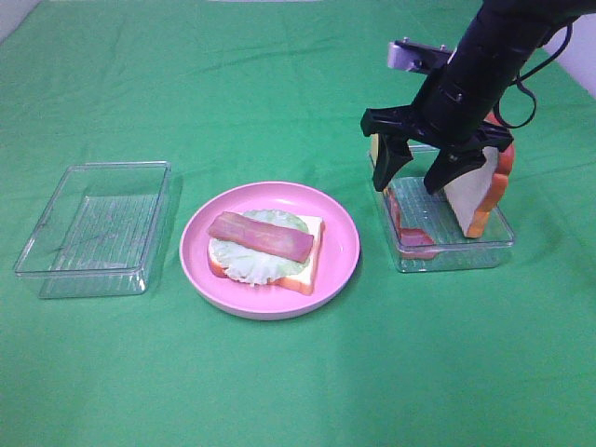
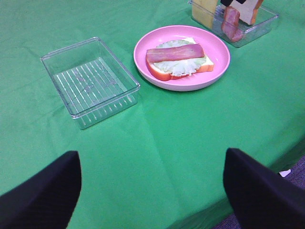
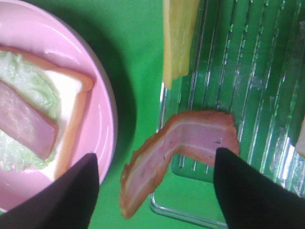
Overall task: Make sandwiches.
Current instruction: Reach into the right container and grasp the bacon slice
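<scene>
No text I can read from my station, no label, brand, number or sign legible in any of the three views

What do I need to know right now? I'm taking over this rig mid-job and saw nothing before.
Left end effector: open, empty, over bare green cloth.
Right end effector: open, empty, over the reddish-pink meat strip lying across the rim of the clear plastic tray.
Done: round pink plate holds white toy bread slice, pale green lettuce, plated meat strip.
Left, likely: yellow cheese square and leaning bread slice, both in that tray.
</scene>
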Tool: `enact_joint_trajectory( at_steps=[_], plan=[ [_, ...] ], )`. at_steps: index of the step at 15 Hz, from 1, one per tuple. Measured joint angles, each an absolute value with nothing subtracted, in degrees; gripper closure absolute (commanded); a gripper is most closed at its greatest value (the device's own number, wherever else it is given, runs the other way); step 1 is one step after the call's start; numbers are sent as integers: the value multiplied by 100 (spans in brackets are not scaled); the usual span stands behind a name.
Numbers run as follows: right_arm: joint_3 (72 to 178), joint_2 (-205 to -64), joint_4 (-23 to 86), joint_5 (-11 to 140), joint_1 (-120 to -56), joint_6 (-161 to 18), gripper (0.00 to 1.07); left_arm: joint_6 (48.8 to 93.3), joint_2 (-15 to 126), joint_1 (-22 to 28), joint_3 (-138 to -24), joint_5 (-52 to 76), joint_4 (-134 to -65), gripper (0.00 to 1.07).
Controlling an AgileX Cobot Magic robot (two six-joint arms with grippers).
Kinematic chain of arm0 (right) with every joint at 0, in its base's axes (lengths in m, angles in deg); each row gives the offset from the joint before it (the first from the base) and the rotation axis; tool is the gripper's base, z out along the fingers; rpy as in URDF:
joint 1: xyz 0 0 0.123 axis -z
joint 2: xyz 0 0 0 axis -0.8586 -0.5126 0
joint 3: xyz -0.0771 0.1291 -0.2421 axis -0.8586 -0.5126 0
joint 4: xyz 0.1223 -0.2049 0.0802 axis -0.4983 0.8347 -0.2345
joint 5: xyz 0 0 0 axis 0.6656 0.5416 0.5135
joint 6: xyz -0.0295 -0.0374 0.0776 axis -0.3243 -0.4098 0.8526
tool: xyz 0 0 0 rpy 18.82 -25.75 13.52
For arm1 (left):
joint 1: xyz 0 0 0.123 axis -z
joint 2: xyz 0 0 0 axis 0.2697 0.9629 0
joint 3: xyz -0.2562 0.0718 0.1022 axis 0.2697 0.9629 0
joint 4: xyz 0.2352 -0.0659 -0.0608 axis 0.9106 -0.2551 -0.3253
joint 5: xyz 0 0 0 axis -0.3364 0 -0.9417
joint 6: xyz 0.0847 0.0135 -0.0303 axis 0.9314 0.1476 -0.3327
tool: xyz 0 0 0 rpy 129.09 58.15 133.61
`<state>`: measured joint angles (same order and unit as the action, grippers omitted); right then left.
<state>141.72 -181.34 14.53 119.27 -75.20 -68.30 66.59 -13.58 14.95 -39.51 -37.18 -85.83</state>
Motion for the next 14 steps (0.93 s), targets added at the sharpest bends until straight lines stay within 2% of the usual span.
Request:
enact_joint_trajectory(
  at_steps=[5, 7, 11, 14],
  plan=[
    [14177, -18397, 1453, 11887, -7520, -6830, 49, 6659, -1358, 1495, -3951, -3718, -8583, 28],
    [14177, -18426, 1453, 11824, -7520, -6825, 63, 6659, -1358, 1495, -3951, -3718, -8583, 28],
    [14177, -18426, 1453, 11789, -7520, -6825, 73, 6659, -1358, 1495, -3951, -3718, -8583, 28],
    [14177, -18426, 1453, 11795, -7520, -6825, 94, 6659, -1358, 1495, -3951, -3718, -8583, 28]
  ],
)
